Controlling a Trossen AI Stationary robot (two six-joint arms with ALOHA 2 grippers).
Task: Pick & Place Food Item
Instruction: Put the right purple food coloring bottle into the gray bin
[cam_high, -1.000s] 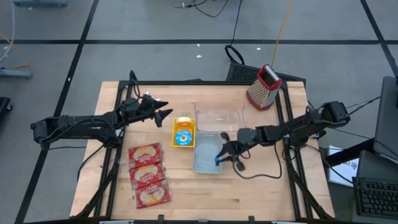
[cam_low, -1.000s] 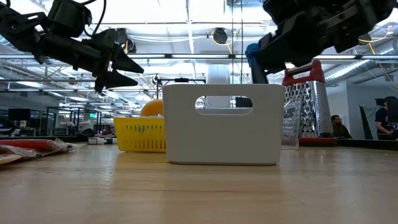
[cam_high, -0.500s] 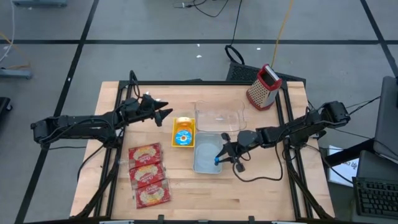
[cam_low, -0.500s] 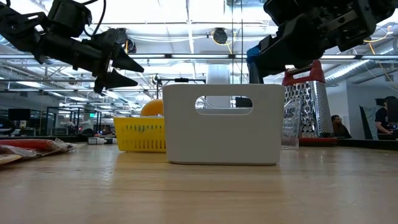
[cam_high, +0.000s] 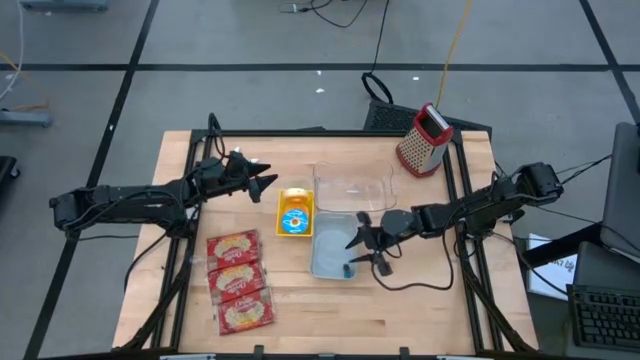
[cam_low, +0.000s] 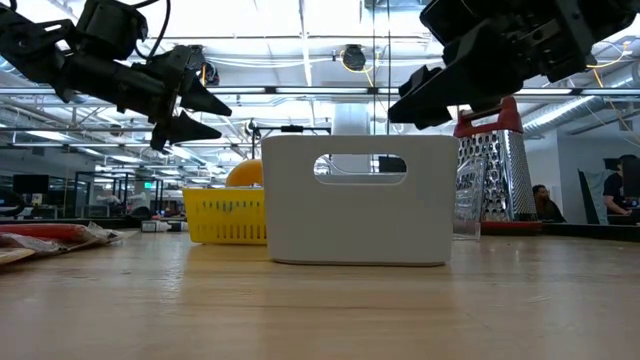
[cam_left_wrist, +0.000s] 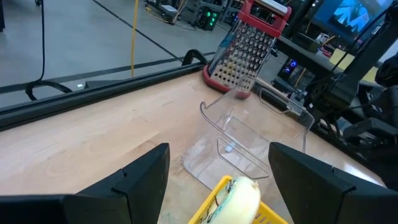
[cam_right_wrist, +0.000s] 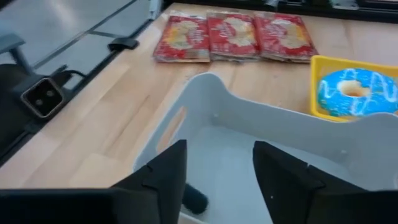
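Note:
A small dark blue food item (cam_right_wrist: 194, 199) lies on the floor of the white bin (cam_high: 330, 245) at its near right corner. My right gripper (cam_high: 358, 252) hovers open just above that corner, touching nothing; in the right wrist view its fingers (cam_right_wrist: 158, 180) stand either side of the bin's inside (cam_right_wrist: 249, 143). My left gripper (cam_high: 265, 182) waits open in the air left of the yellow basket (cam_high: 295, 213), which holds a blue-glazed doughnut (cam_right_wrist: 354, 92). In the low view my right gripper (cam_low: 420, 100) hangs above the bin's rim (cam_low: 360, 140).
A clear container (cam_high: 352, 187) stands behind the bin. A red-topped metal grater (cam_high: 424, 140) stands at the far right corner. Three red snack packets (cam_high: 238, 280) lie in a row at the near left. A cable (cam_high: 410, 283) trails on the table near my right gripper.
My right gripper has opened over the white bin and let go of the blue item. The item has dropped from between the fingers onto the bin's floor. The arm itself has stayed in place.

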